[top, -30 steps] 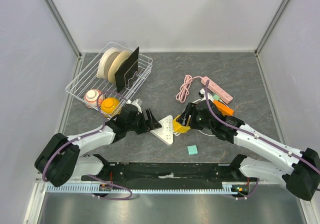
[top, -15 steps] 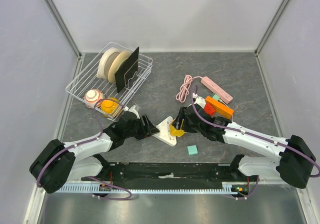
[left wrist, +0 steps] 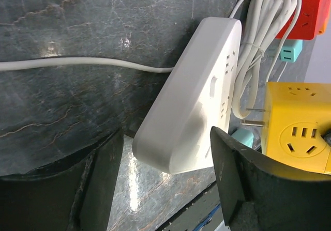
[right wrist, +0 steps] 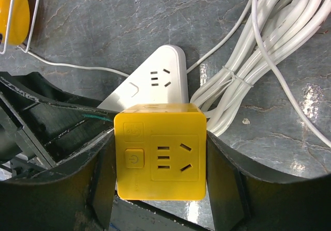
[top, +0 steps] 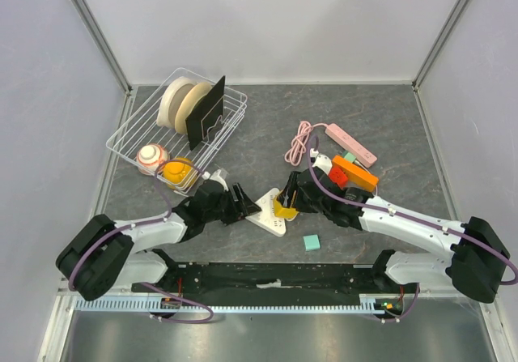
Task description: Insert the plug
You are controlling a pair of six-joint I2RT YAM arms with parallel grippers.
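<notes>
- Top external view: left gripper (top: 248, 203) has closed in on the white power strip (left wrist: 191, 96), jaws spread astride its end, not visibly clamping.
- Plug prongs (left wrist: 252, 116) now hover just beside the strip's sockets, not yet inserted.
- Right gripper (right wrist: 161, 171), clenched on the yellow cube adapter (right wrist: 160, 138), has carried it over; likely only alignment remains.

The top view is lit evenly from above, with only soft shadows cast under the wire basket (top: 142, 131). White glare is thrown off the polished table (left wrist: 77, 14) in both wrist views (brightest beside the power strip (left wrist: 191, 102)). The near fingers (left wrist: 62, 189) are rendered dark and blurred; the yellow socket cube (right wrist: 160, 158) is sharp.
</notes>
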